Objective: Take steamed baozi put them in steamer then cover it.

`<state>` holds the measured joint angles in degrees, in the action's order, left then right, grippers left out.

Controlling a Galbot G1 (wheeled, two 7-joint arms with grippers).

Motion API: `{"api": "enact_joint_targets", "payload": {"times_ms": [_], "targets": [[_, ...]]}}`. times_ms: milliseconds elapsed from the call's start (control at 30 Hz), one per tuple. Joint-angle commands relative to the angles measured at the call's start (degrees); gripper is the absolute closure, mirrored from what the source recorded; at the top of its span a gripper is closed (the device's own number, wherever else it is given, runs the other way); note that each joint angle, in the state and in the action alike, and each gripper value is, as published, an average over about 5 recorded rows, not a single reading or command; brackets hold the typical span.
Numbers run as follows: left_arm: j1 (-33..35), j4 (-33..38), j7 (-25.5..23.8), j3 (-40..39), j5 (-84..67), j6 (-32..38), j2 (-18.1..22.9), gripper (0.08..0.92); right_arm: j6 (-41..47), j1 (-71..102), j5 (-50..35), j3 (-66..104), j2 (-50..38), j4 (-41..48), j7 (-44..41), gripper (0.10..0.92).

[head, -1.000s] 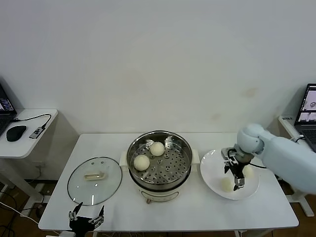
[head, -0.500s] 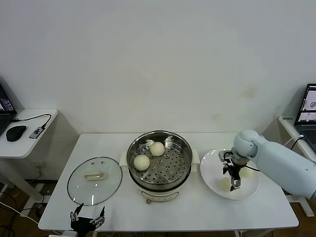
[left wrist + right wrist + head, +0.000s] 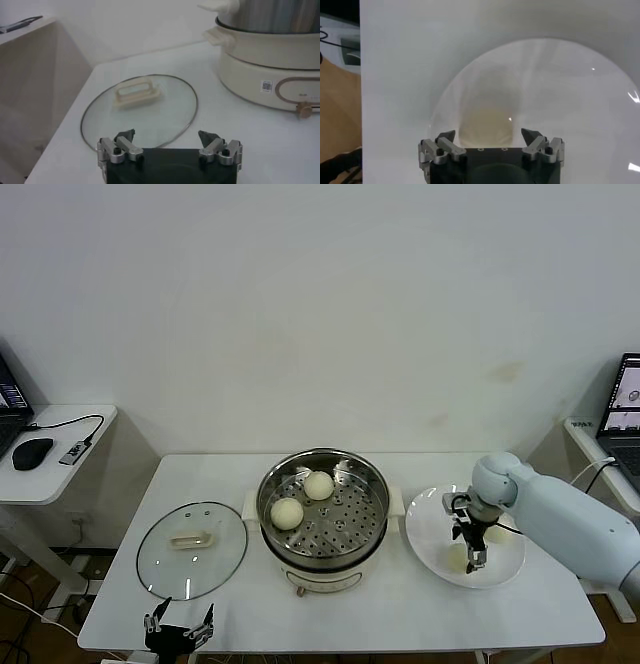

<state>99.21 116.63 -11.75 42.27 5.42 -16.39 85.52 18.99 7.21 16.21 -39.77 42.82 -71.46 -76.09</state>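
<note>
Head view: a white tabletop [image 3: 400, 604] carries, at its centre, the steamer [image 3: 322, 517], uncovered, with two steamed baozi [image 3: 287, 513] resting on its perforated tray. To the steamer's left the cover [image 3: 192, 549] lies flat on the tabletop, handle up. To its right sits a white plate [image 3: 440, 544] holding the other two buns. The right gripper [image 3: 472, 554] hangs directly over the nearer bun on that plate, pointing down. The step in hand looks like picking up the third bun; the task seems about half done. The left gripper [image 3: 178, 626] waits at the tabletop's front edge, near the cover. A side desk with a mouse [image 3: 32, 452] stands well apart, out of the way.

Left wrist view: the left gripper's jaws stand open and empty, the cover just beyond them, the steamer's cream base further off.

Right wrist view: the right gripper's jaws stand open, straddling a cream bun [image 3: 487, 125] on the plate below. The next move probably calls for lowering, then closing gently, since soft dough may dent. Nothing blocks the path to the steamer.
</note>
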Motion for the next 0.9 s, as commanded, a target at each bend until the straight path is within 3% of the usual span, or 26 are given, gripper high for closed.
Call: {"api": "enact_joint_targets", "payload": {"times_ms": [33, 233, 500, 900], "targets": [[-0.07, 0.07, 0.11, -0.17, 0.21, -0.05, 0.06, 0.177, 0.23, 0.48, -0.07, 0.77, 0.03, 0.54, 0.43, 0.203], [0.03, -0.06, 0.25, -0.5, 0.48, -0.05, 0.33, 0.177, 1.0, 0.68, -0.41, 1.49, -0.29, 0.22, 0.32, 0.215], [-0.13, -0.36, 0.27, -0.92, 0.68, -0.02, 0.48, 0.177, 1.23, 0.57, -0.47, 1.56, -0.57, -0.11, 0.01, 0.362], [-0.69, 0.15, 0.2, -1.4, 0.57, -0.12, 0.53, 0.177, 1.15, -3.76, -2.69, 4.67, -4.63, -3.42, -2.64, 0.41]]}}
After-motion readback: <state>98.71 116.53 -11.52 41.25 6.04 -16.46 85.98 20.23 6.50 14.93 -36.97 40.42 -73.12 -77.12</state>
